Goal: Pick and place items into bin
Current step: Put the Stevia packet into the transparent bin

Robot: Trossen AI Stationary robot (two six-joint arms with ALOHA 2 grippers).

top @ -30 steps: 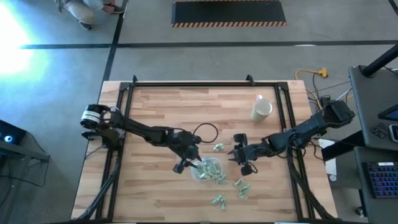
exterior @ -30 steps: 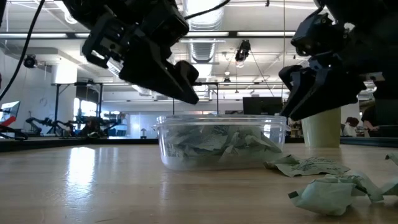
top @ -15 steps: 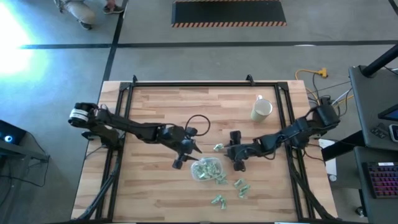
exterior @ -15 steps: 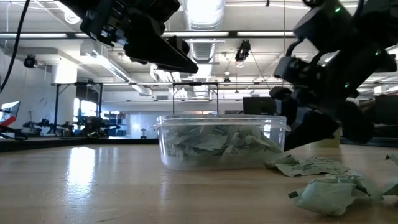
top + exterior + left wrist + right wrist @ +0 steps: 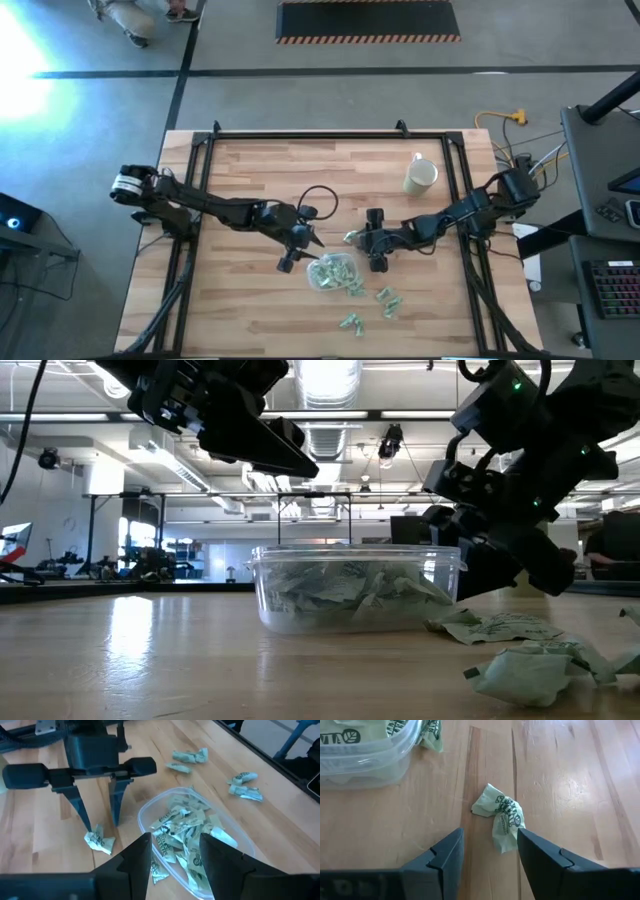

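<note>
The bin (image 5: pixel 333 272) is a clear oval tub on the table, filled with several pale-green wrapped items (image 5: pixel 186 827). My left gripper (image 5: pixel 303 252) hovers open and empty above the bin's far-left rim; its wrist view looks down into the bin (image 5: pixel 235 842). My right gripper (image 5: pixel 360 241) is open and tipped down just beyond the bin's far right side. Its fingers stand either side of one loose item (image 5: pixel 501 815) lying on the wood, also seen in the left wrist view (image 5: pixel 99 841). I see no touch.
More loose items lie on the table near the bin's right and near sides (image 5: pixel 385 297) (image 5: pixel 350 322) (image 5: pixel 500 628). A cream mug (image 5: pixel 420 177) stands at the far right. The bin's wall (image 5: pixel 365 755) is close beside my right gripper.
My left gripper has risen from the bin, then stayed still. My right gripper has gone left toward the bin, sunk toward the table and tipped further down, coming over the loose item.
</note>
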